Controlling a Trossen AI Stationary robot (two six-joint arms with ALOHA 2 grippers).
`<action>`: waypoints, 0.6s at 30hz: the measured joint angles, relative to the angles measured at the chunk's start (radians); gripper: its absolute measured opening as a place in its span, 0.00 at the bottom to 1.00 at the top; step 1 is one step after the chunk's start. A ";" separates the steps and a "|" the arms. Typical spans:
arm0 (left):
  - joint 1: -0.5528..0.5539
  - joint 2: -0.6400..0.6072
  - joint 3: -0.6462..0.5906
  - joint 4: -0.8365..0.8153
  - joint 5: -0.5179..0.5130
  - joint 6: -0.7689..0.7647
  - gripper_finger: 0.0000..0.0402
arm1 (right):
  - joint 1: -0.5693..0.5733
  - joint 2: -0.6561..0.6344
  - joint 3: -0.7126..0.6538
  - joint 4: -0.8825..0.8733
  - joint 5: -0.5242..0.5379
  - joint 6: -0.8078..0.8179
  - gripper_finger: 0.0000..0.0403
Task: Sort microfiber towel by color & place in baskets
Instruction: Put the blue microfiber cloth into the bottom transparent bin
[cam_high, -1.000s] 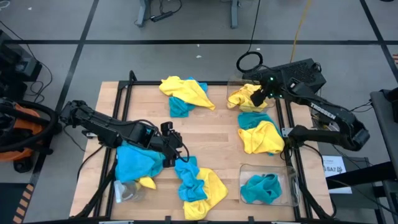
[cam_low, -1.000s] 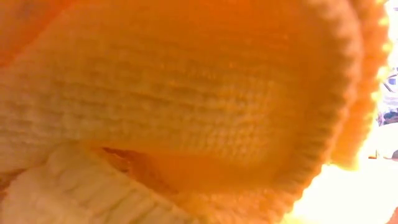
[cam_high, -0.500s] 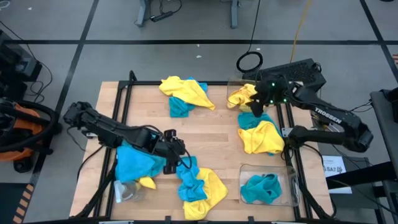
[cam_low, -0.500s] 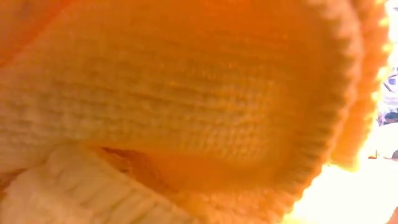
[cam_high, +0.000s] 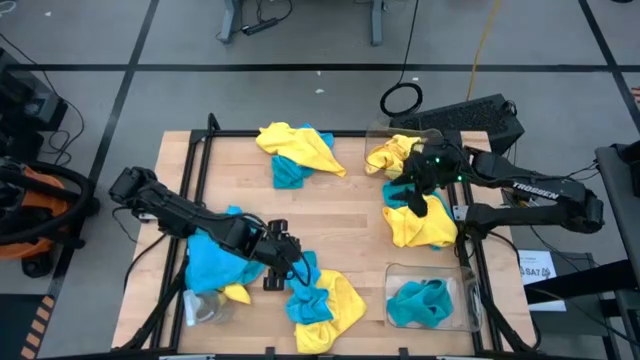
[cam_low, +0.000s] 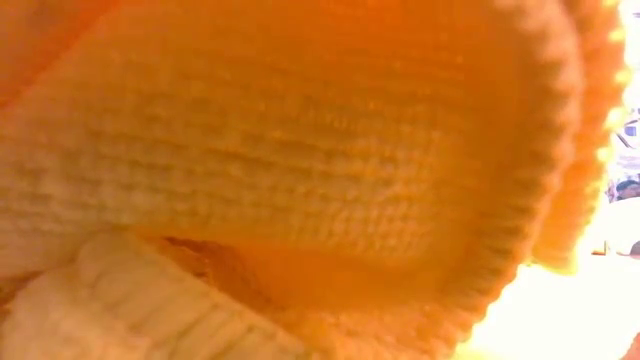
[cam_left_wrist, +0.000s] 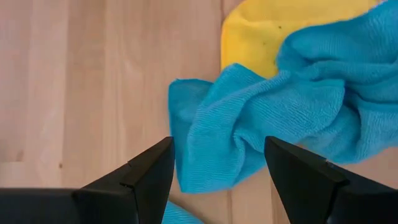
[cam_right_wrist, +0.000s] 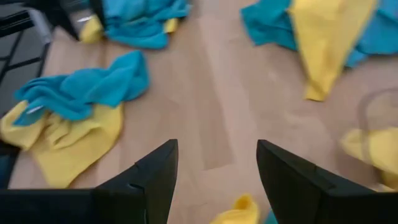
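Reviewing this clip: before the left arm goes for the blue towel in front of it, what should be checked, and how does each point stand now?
1. Left gripper open: ok, jaws spread wide.
2. Blue towel lined up between the fingers: ok, its edge lies right ahead.
3. Blue towel free of the yellow towel: not ok, they overlap.
4. Basket with blue towels has room: ok, only a small heap inside.
5. Right gripper clear of the left arm: ok, open and empty at the table's far right.
6. Low view usable: not ok, yellow cloth covers it.
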 joint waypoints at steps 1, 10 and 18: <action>-0.004 0.008 0.000 -0.002 0.002 -0.002 0.64 | 0.022 0.000 0.000 0.004 0.000 0.004 0.52; -0.007 0.140 -0.001 0.000 0.053 0.001 0.64 | 0.219 0.008 0.000 0.089 0.025 0.036 0.52; -0.010 0.223 -0.001 0.001 0.055 0.003 0.64 | 0.356 0.008 0.000 0.122 0.107 0.072 0.52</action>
